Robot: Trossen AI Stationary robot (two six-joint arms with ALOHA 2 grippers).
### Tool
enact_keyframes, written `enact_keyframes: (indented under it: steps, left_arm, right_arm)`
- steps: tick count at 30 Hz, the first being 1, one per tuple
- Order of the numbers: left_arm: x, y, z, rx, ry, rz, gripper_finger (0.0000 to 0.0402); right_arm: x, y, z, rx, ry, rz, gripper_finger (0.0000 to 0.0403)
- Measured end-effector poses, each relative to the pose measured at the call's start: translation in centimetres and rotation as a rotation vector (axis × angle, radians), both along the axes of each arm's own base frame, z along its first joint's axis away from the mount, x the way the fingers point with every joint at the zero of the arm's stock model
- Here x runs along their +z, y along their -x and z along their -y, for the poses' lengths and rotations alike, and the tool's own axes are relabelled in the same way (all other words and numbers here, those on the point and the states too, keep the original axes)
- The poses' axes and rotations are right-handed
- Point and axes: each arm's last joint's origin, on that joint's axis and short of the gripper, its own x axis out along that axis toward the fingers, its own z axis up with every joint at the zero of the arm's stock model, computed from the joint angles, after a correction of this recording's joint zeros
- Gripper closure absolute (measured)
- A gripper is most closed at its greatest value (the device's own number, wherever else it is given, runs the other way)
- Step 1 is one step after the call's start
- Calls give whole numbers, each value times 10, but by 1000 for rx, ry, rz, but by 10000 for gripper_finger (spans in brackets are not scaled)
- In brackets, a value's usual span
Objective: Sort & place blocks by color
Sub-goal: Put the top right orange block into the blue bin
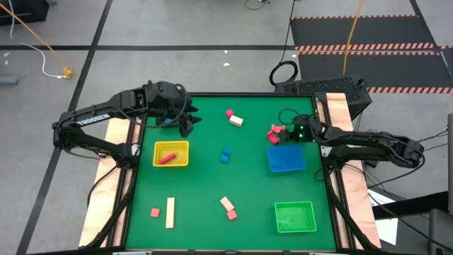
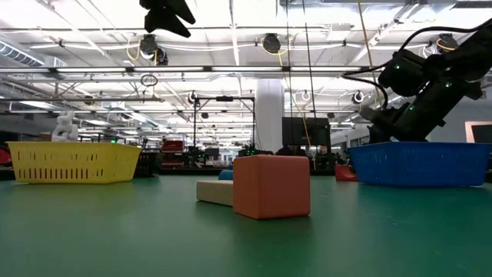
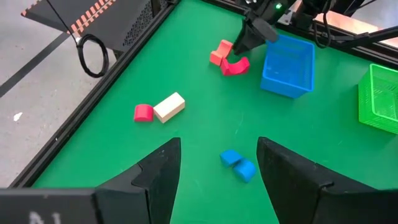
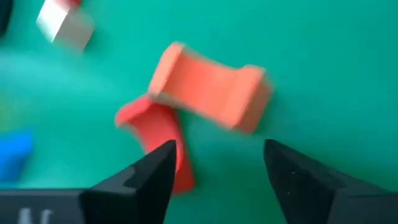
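My right gripper (image 4: pixel 217 165) is open and hangs just over two blocks at the far right of the table, beside the blue tray (image 1: pixel 286 160). These are an orange-pink arch (image 4: pixel 211 93) and a red piece (image 4: pixel 155 130), the latter close by one finger. My left gripper (image 3: pixel 217 168) is open and raised high above the far left of the table (image 1: pixel 187 125). Two blue blocks (image 3: pixel 237 165) lie on the mat below it. A red block lies in the yellow tray (image 1: pixel 172 154). A red and a cream block (image 1: pixel 234 118) lie at the far middle.
The green tray (image 1: pixel 294 216) sits at the near right. A pink cube (image 2: pixel 270 187) and a cream bar (image 2: pixel 214 192) lie near the front edge. Another pink cube and cream bar (image 1: pixel 170 212) lie near left. Open green mat lies in the table's middle.
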Motion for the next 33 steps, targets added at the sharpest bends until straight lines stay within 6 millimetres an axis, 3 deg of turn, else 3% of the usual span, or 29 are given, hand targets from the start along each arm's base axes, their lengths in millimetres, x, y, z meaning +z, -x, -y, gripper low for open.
enact_keyframes:
  steps: [9, 23, 28, 33]
  left_arm:
    - [0, 0, 0, -26, -31, -9, 190]
    - [0, 0, 0, -60, -72, -22, 190]
    - [0, 0, 0, -61, -73, -22, 190]
    - [0, 0, 0, -61, -72, -22, 190]
  right_arm:
    - [5, -1, 7, -196, 96, 28, 150]
    - [-6, -4, 9, -197, 64, -23, 198]
    - [-10, -7, 11, -199, 67, -30, 229]
    - [-12, -10, 13, -224, 55, -3, 289]
